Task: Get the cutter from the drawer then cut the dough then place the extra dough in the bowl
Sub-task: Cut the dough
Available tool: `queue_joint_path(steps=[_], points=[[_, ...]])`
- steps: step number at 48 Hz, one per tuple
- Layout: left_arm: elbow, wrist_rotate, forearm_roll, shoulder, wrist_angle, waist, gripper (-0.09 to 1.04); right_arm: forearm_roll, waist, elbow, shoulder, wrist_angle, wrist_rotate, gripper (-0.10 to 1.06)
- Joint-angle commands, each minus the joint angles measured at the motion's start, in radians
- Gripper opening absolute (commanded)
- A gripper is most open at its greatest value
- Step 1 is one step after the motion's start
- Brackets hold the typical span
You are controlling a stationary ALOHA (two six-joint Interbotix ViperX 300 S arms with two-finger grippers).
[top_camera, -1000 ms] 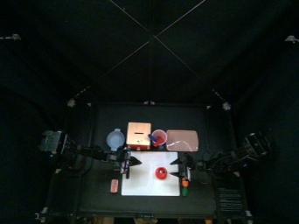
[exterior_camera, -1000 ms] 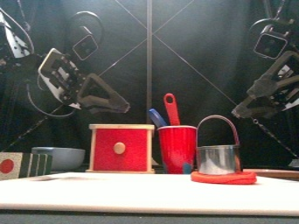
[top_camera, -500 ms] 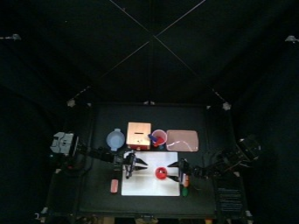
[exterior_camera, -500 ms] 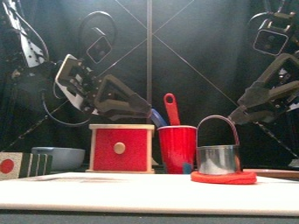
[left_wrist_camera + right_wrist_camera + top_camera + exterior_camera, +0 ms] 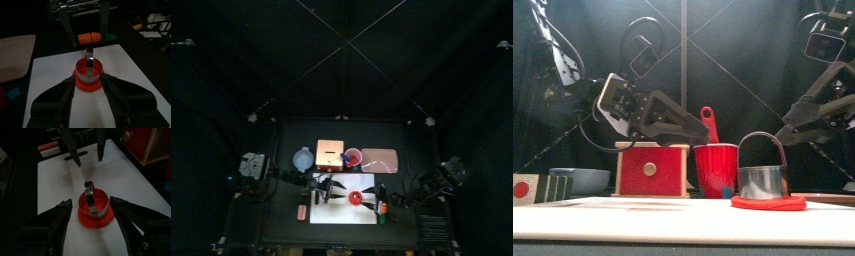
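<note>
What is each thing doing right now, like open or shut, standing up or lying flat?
Cutter: standing upright on the dough, handle up, nothing gripping it.
Dough: flat on the board, under the cutter.
Drawer: shut.
Cup: upright, two knives inside.
Bowl: upright.
Left end effector: open, holding nothing.
Right end effector: open, holding nothing.

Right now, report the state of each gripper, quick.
Left gripper: open, holding nothing.
Right gripper: open, holding nothing.
</note>
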Motion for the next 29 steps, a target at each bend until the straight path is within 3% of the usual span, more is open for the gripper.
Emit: queue_joint_path(steps=[1,29], points=[[-0.037,0.002,0.002,-0.006,-0.011,0.003,0.81,0.0,0.003,-0.02,-0.008,-0.009,0.0,0.93],[-0.114,-0.005,0.002,0.058,-0.005,-0.014,0.81,0.012,0.0,-0.028,0.02,-0.009,0.0,0.92]])
